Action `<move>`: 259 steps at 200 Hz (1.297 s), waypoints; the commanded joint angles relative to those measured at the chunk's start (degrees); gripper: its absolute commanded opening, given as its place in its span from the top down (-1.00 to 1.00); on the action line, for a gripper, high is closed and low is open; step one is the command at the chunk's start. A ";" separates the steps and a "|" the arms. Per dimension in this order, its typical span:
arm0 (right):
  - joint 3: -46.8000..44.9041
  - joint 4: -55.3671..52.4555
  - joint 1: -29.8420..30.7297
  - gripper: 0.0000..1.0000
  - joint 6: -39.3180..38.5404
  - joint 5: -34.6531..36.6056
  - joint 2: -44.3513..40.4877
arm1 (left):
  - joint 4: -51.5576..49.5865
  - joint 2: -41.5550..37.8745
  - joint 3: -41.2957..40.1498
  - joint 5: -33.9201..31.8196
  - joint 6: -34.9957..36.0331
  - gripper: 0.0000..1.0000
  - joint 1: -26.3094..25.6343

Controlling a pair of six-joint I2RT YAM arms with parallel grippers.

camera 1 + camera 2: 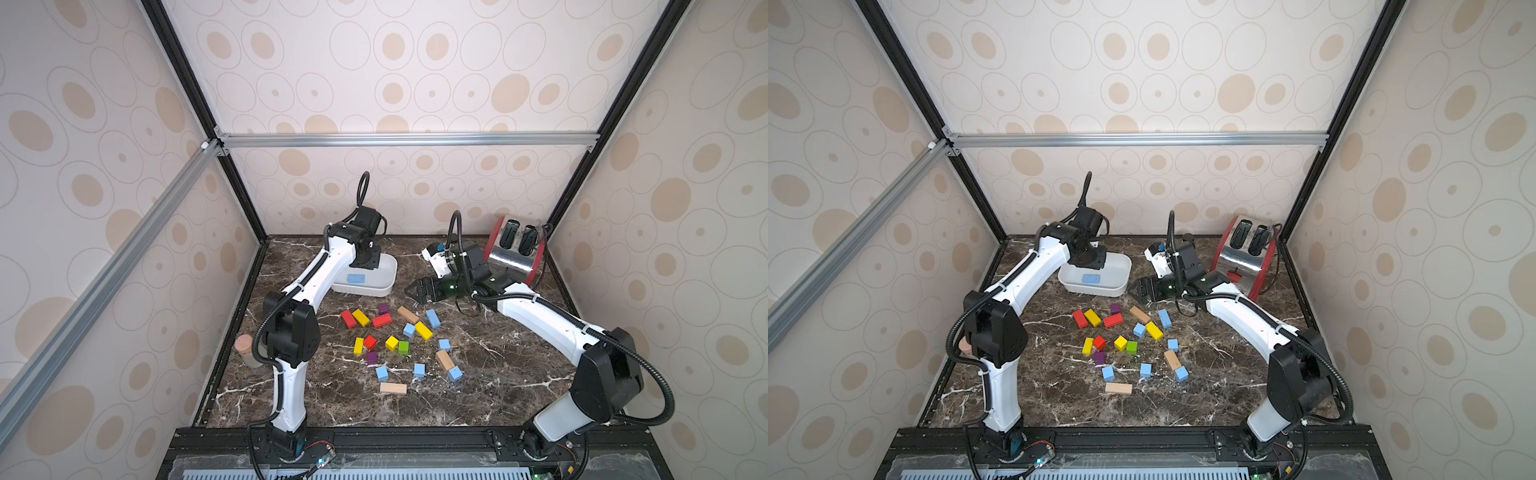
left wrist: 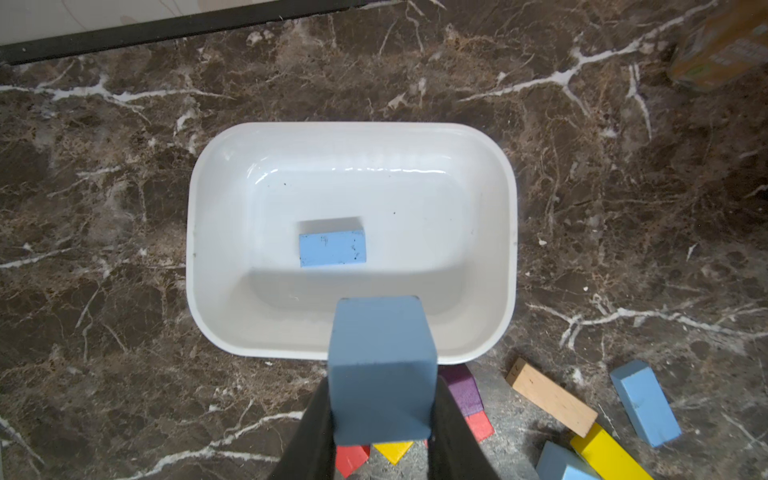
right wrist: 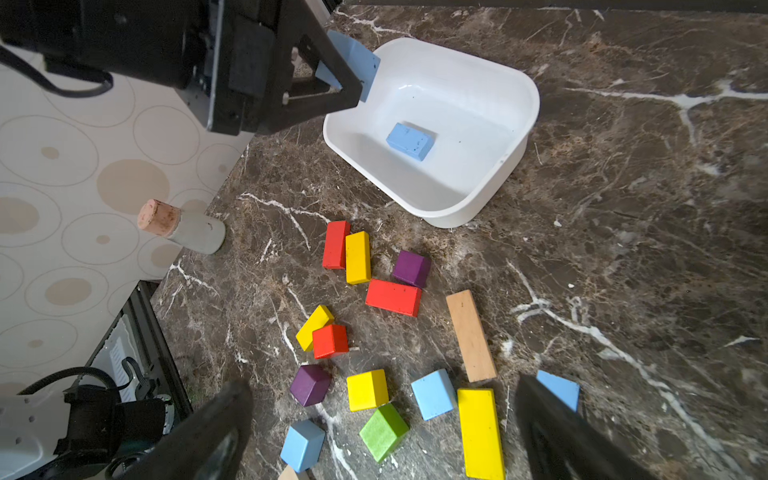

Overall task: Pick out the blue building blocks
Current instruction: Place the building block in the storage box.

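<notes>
Surface: dark brown marble tabletop (image 1: 498,374) with white veins, boxed in by cream wallpaper printed with tan ovals.
Tray: a white tray (image 2: 498,174), rectangular with rounded corners, sits toward the far side of the table, beyond the scattered blocks.
Left gripper: the left gripper (image 2: 382,415) pinches a blue cube (image 2: 380,353) between its black fingers (image 2: 309,436). The right wrist view shows the cube (image 3: 357,58) raised above the tray's edge, clear of the tray floor.
Right gripper: the right gripper (image 3: 384,386) has its jaws spread wide with nothing between them. In both top views it sits above the table between the tray and the toaster, at the far edge of the block scatter.
In the tray: one blue brick (image 2: 332,248) lies flat near the middle of the tray floor, touching no wall.
Blue on the table: a second blue brick (image 1: 433,318) lies beside a tan plank (image 1: 408,314). The loose blue cubes (image 1: 409,330) (image 1: 444,344) (image 1: 382,373) (image 1: 419,370) (image 1: 455,373) number five, and the first touches a long yellow brick (image 1: 424,331).
Other blocks: red, yellow, purple, green and tan pieces lie mixed among the blue ones. A purple cube (image 3: 411,268) is the one nearest the tray.
Elsewhere: a red and steel toaster (image 1: 515,249) stands in the far right corner. A corked jar (image 3: 183,226) stands at the table's left edge.
</notes>
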 commanded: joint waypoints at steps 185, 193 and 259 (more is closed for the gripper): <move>0.49 12.45 -1.73 -1.00 3.96 -6.22 12.49 | -0.10 19.14 12.35 3.38 0.04 1.00 6.53; 0.46 12.98 -1.97 -0.99 4.40 -6.81 12.99 | 0.05 19.58 12.55 3.15 -0.03 1.00 6.53; 0.90 13.96 -2.20 -0.99 4.97 -9.16 15.28 | 0.14 22.31 11.86 1.17 -0.61 1.00 6.65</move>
